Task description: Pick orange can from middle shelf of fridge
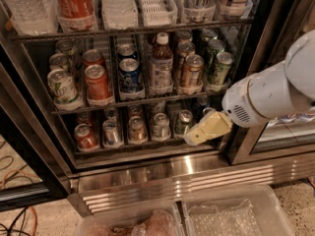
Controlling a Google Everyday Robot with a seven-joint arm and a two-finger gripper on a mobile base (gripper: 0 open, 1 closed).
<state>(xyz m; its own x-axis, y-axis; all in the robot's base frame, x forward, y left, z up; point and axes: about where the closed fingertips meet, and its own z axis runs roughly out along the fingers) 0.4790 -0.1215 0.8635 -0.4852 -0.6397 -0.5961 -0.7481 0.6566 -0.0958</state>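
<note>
one orange can (pixel 192 70) on middle shelf (pixel 133 101) | one pincer (pixel 204 130) at lowest rack (pixel 147 149)

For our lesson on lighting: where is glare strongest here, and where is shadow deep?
Camera view: glare is strongest on the steel base, below the pincer that hangs before the bottom rack; shadow is deep at the back of the middle shelf.

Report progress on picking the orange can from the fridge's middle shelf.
Done: the arm is at the black-framed glass-door fridge. In hand: the pale yellow gripper hovers beside the bottom rack. Left: the coppery orange-brown can stands untouched on the dark wire middle shelf; rising, grasping and withdrawing remain.
</note>
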